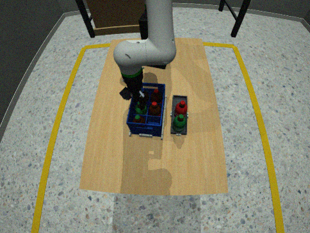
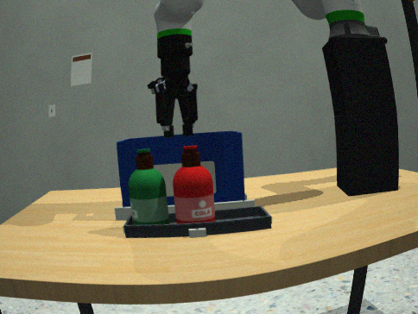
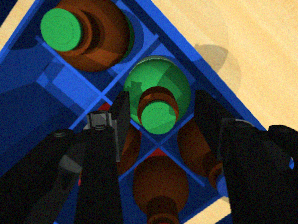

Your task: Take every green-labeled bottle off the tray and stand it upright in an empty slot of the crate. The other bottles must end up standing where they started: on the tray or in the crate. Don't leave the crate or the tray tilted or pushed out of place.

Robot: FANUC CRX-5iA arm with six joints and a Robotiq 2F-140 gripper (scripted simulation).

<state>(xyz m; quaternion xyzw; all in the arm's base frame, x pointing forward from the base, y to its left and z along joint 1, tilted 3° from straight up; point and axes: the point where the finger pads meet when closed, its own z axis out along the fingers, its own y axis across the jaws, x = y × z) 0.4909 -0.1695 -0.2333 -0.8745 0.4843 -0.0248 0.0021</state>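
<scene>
One green-labeled bottle (image 3: 159, 95) between parted tool (image 3: 165, 125) fingers.

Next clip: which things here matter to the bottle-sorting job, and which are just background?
Job:
gripper, open above the crate
green-labeled bottle on the tray
slotted green bottle in the crate
red cola bottle, meant to stay put

Background:
black pedestal
wall notice
yellow floor line
</scene>
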